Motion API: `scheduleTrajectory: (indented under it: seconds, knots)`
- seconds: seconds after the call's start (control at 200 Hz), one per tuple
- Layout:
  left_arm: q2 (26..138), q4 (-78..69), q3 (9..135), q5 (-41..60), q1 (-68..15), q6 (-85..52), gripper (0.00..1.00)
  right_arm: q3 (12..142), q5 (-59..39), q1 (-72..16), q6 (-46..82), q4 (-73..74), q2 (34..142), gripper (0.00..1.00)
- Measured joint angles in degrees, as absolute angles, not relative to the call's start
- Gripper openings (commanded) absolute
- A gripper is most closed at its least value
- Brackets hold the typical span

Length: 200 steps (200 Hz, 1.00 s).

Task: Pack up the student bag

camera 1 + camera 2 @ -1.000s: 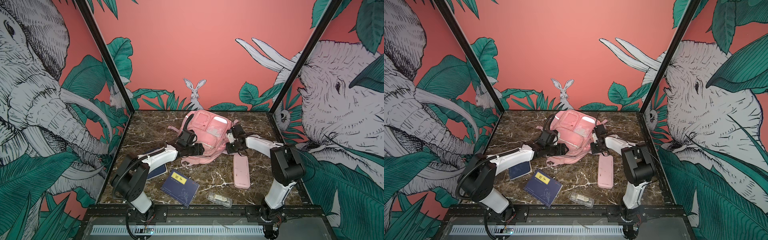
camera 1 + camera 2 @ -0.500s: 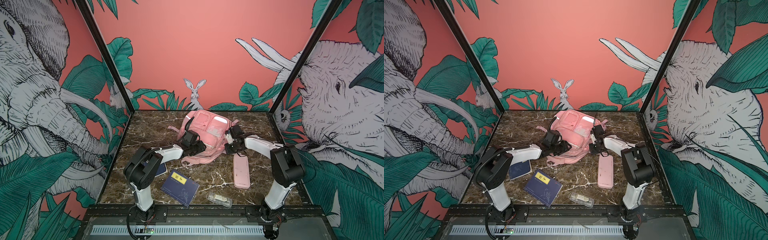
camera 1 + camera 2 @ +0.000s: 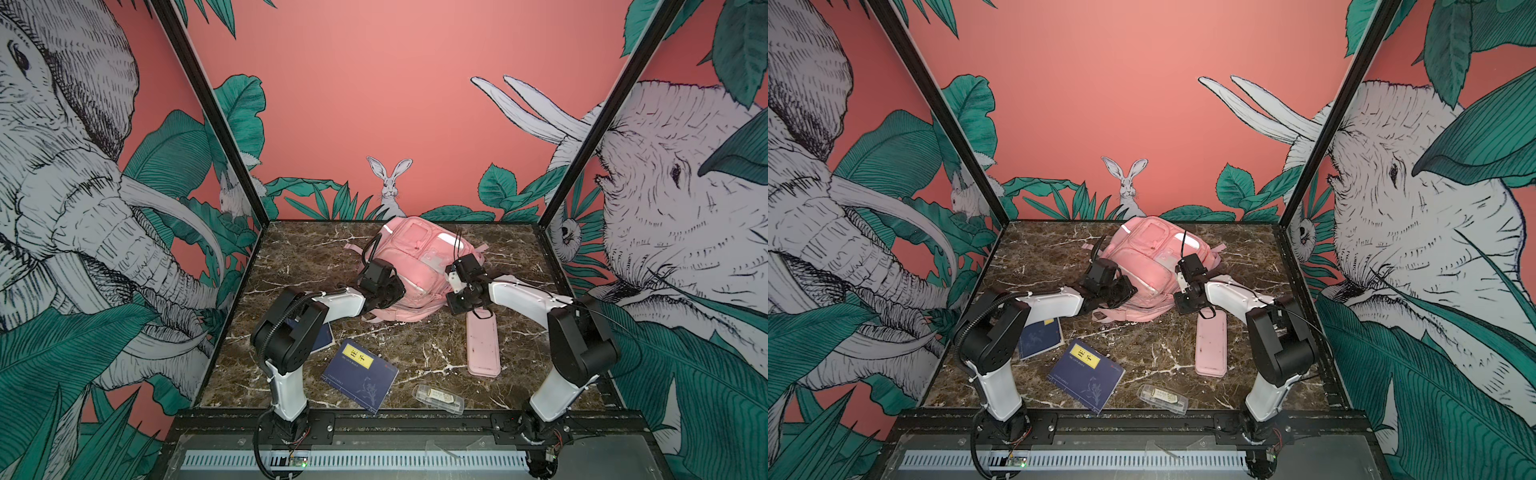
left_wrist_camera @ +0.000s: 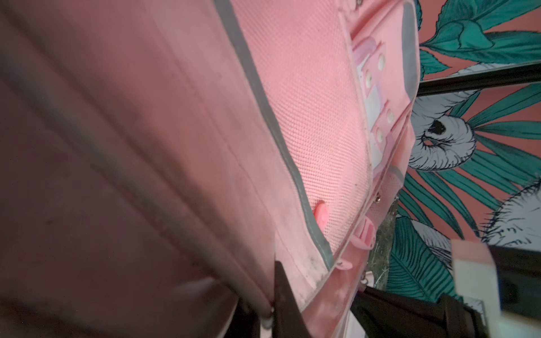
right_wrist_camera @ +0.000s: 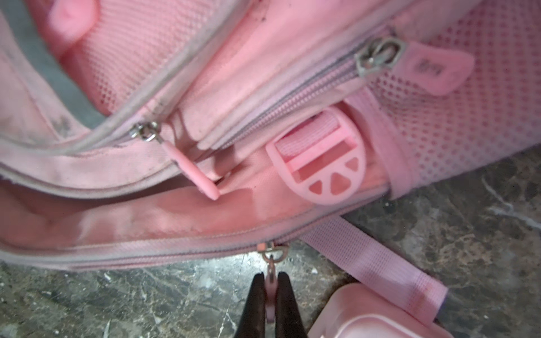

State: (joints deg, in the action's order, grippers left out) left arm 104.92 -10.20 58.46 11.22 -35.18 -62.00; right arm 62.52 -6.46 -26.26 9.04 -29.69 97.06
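Observation:
The student bag (image 3: 415,257) (image 3: 1150,249), a soft pink backpack, lies flat at the back middle of the marble table. My left gripper (image 3: 395,291) (image 3: 1125,291) sits at its near-left edge. In the left wrist view that gripper (image 4: 270,310) is shut, pinching a fold of the bag's fabric (image 4: 307,117). My right gripper (image 3: 455,305) (image 3: 1183,305) is at the bag's near-right edge. In the right wrist view it (image 5: 270,292) is shut on the pink zip pull (image 5: 270,281) of the main zipper, whose seam gapes slightly.
A long pink pencil case (image 3: 482,345) (image 3: 1210,345) (image 5: 366,316) lies just in front of the right gripper. A navy notebook (image 3: 359,376) (image 3: 1086,374) lies front centre, another (image 3: 324,338) (image 3: 1040,338) under the left arm. A clear plastic box (image 3: 438,399) (image 3: 1163,398) sits near the front edge.
The left arm shifted a little while its gripper stayed at the bag's near-left edge. The right gripper has stayed shut on the zip pull.

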Motion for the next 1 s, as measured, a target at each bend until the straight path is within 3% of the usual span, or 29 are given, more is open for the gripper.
scheduleTrajectory:
  seconds: [0.435,0.84,0.9,1.0]
  knots:
    - [105.0,-13.0,58.5,11.1,-34.7,-64.0,0.00,64.4,-10.7,-35.6,16.6,-30.0,95.9,0.03]
    - [105.0,-14.5,58.5,10.9,-34.3,-64.5,0.00,71.0,-16.0,-43.0,24.8,-25.3,103.0,0.01]
    - [105.0,-14.5,58.5,10.9,-34.2,-64.3,0.02,71.0,-16.6,-43.1,25.8,-24.2,103.8,0.01]
    - [105.0,-14.4,58.5,11.4,-33.6,-63.4,0.16,71.0,-16.6,-43.4,26.8,-23.3,104.0,0.01]
